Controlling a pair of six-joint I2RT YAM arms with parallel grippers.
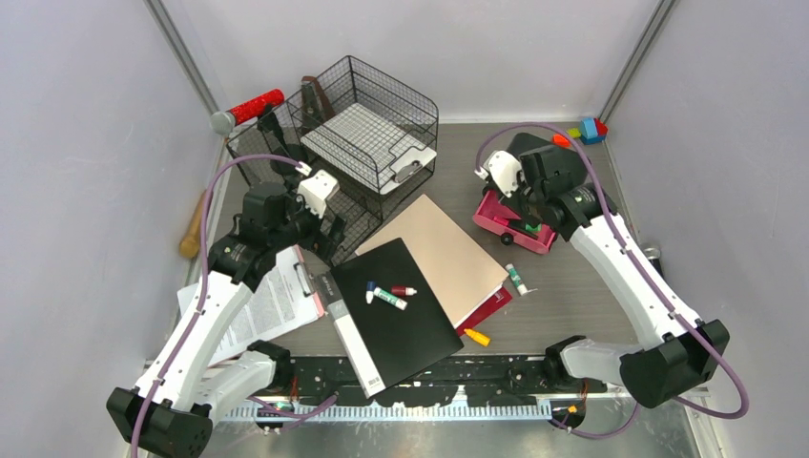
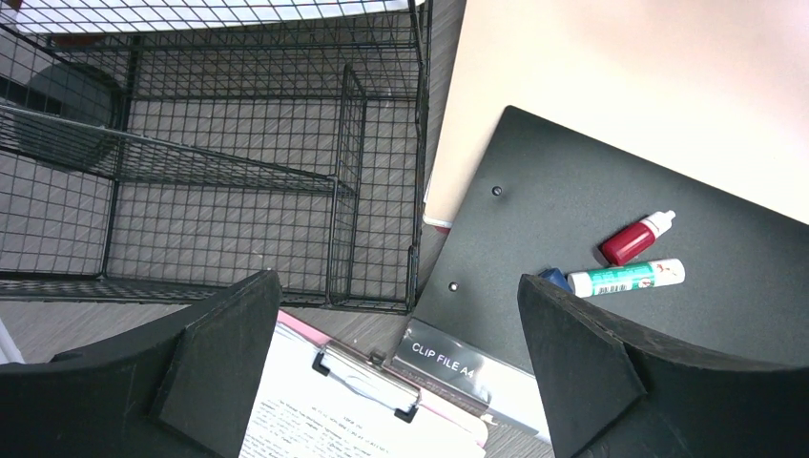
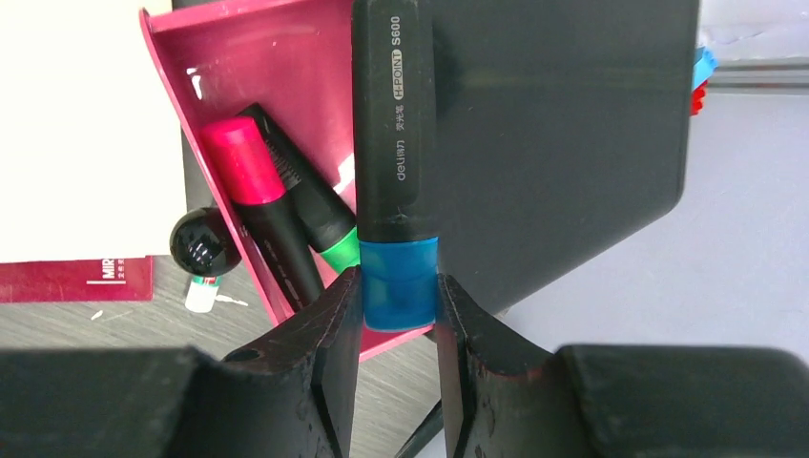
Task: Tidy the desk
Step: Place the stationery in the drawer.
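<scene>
The right gripper (image 3: 399, 286) is clenching the blue cap of a black highlighter (image 3: 393, 124), with a pink toy cart lying just ahead-left of its fingers. The left gripper (image 2: 396, 296) is hanging wide open over a clipboard (image 2: 334, 410); a wire-mesh rack (image 2: 238, 191) is sitting ahead-left and a black clip file (image 2: 572, 229) ahead-right. The desk (image 1: 572, 296) is lying beneath both.

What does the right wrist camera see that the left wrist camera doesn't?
Only the right wrist camera: the right gripper pinching a blue-capped highlighter by a pink toy cart that holds a pink highlighter. Only the left wrist camera: the wire rack, a black clip file with a red bottle on it, and a clipboard. Both: the grey desk.
</scene>
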